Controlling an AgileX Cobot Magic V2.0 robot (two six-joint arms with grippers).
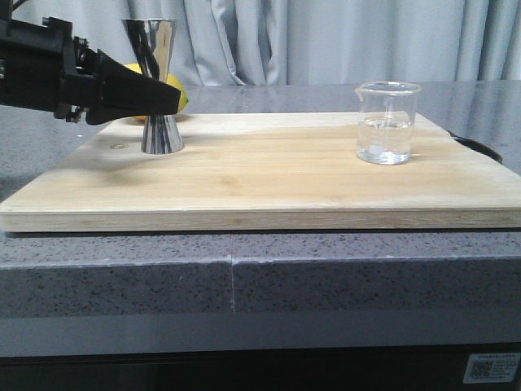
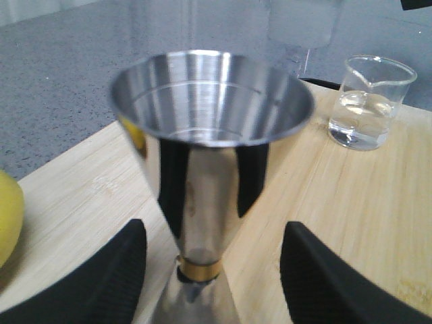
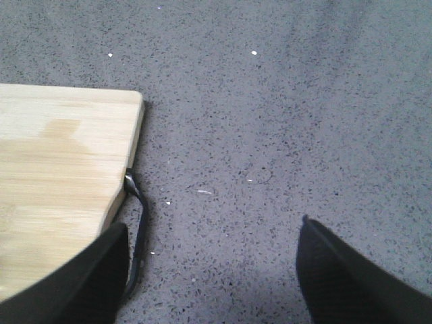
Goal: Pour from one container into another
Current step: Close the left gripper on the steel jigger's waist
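Note:
The steel jigger (image 1: 155, 49) stands upright at the back left of the wooden board (image 1: 269, 175), its gold band (image 2: 199, 270) showing at the waist. My left gripper (image 1: 167, 99) is open, and its black fingers straddle the jigger (image 2: 209, 155) with a gap on each side. The clear glass beaker (image 1: 387, 122) stands on the right of the board, holding some clear liquid, far from either gripper. It also shows in the left wrist view as the beaker (image 2: 368, 101). My right gripper (image 3: 210, 226) hangs open over bare grey counter, beside the board's corner (image 3: 61, 169), with nothing between its fingers.
A yellow lemon (image 1: 181, 94) lies behind the jigger, and the lemon (image 2: 8, 216) also shows in the left wrist view. A black loop (image 3: 138, 202) hangs off the board's right end. Grey speckled counter (image 3: 283, 121) surrounds the board; curtains hang behind.

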